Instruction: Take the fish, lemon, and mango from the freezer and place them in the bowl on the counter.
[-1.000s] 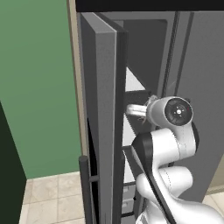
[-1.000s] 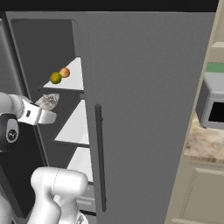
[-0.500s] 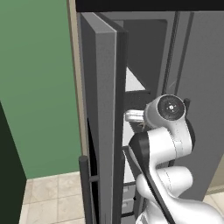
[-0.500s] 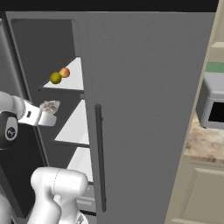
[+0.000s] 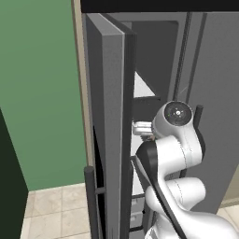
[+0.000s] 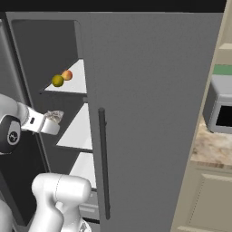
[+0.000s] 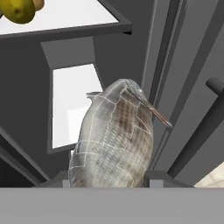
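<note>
My gripper (image 7: 109,180) is shut on the silvery-grey fish (image 7: 116,140), which stands between the two fingertips with its thin tail pointing away. In the right base view the gripper (image 6: 53,120) holds the fish (image 6: 55,116) at the mouth of the open freezer (image 6: 54,50), below the top white shelf. On that shelf lie the yellow-olive lemon (image 6: 57,80) and the orange mango (image 6: 67,74), touching each other. The lemon (image 7: 17,9) also shows at the hand view's upper left. The bowl is out of view. The counter (image 6: 213,149) lies at the far right.
The open freezer door (image 5: 109,116) stands edge-on to the left of my arm, with its bar handle (image 5: 91,200) low down. The fridge's shut right door (image 6: 149,113) has a dark handle (image 6: 104,163). A microwave (image 6: 219,108) stands on the counter. White shelves (image 6: 79,131) lie below the hand.
The hand with the fish has sunk a little and drawn slightly nearer to the shelves. The grip stays the same, and the lemon and mango have not moved.
</note>
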{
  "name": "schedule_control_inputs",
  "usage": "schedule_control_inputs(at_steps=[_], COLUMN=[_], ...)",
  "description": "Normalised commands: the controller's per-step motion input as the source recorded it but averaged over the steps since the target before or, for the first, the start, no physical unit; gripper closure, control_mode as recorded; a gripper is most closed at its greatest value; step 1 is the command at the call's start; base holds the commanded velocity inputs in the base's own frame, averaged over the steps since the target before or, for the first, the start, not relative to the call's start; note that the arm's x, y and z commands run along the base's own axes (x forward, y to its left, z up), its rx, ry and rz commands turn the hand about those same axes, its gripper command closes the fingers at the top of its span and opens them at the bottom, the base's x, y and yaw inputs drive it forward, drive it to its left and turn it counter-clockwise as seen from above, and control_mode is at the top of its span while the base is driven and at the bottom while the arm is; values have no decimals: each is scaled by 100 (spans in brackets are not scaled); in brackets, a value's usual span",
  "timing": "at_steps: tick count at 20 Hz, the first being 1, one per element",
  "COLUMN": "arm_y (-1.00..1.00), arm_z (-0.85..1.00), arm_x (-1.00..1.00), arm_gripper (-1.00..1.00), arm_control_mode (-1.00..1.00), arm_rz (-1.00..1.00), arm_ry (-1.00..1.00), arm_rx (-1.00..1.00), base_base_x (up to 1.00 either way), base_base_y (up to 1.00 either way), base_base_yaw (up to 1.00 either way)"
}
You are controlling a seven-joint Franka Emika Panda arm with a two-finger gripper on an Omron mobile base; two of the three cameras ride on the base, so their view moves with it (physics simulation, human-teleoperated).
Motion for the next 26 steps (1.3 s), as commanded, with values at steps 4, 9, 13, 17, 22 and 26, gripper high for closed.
schedule_control_inputs(at_steps=[4, 9, 13, 17, 22, 26], arm_y=[0, 0, 0, 0, 0, 0], arm_z=[-1, -3, 0, 0, 0, 0], arm_x=[0, 0, 0, 0, 0, 0], arm_gripper=[100, 100, 100, 100, 100, 100], arm_control_mode=[-100, -100, -100, -100, -100, -100], arm_rz=[0, 0, 0, 0, 0, 0], arm_ry=[0, 1, 0, 0, 0, 0], arm_rx=[0, 0, 0, 0, 0, 0], base_base_x=[0, 0, 0, 0, 0, 0], base_base_y=[0, 0, 0, 0, 0, 0], base_base_yaw=[0, 0, 0, 0, 0, 0])
